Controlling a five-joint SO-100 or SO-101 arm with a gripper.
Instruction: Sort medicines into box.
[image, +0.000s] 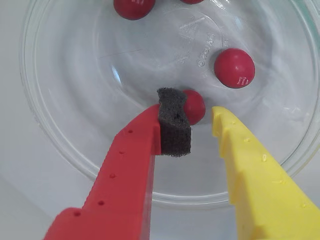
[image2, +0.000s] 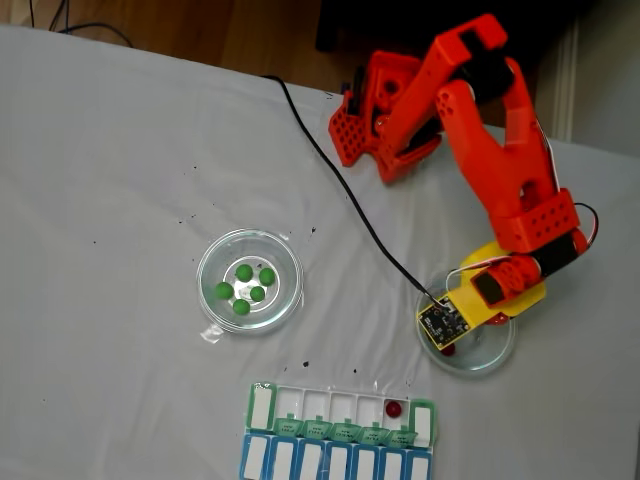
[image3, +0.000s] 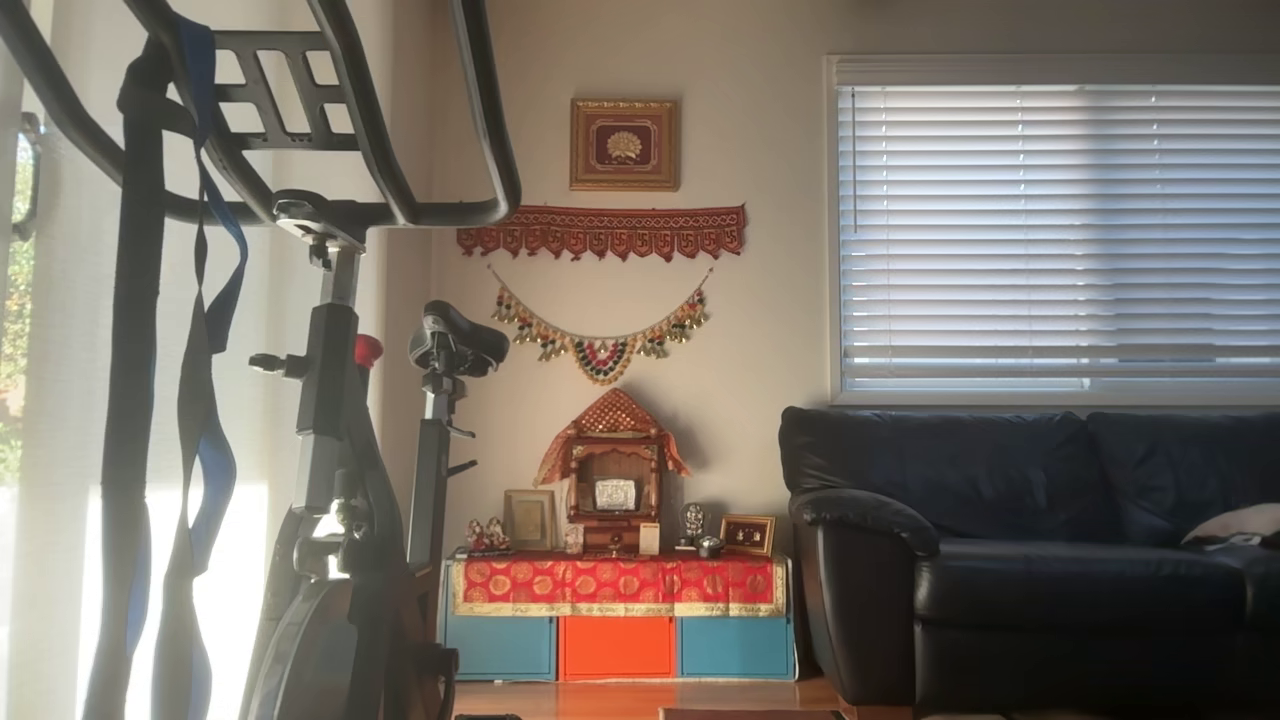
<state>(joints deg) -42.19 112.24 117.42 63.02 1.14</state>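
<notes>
1. A red pill (image: 194, 106) sits in the right glass dish (image: 65, 145), touching the foam pad (image: 174, 123).
2. The gripper (image: 200, 116) is open around it, jaws narrow.
3. Left of that dish, five green pills (image2: 243, 286) sit in another dish (image2: 287, 252).
4. Below it, the pill box (image2: 340, 405) holds one red pill (image2: 393, 408).

A hand (image: 200, 117) with one red finger (image: 125, 165), one yellow finger (image: 255, 175) and a dark grey foam pad (image: 173, 125) sits over dark red pills (image: 234, 68) in a clear glass dish (image: 60, 135). Green pills (image2: 244, 287) fill another dish (image2: 290, 262) on the pale grey worktop (image2: 120, 150), beside a green-and-blue box (image2: 340, 440) and an orange arm (image2: 490, 150).
</notes>
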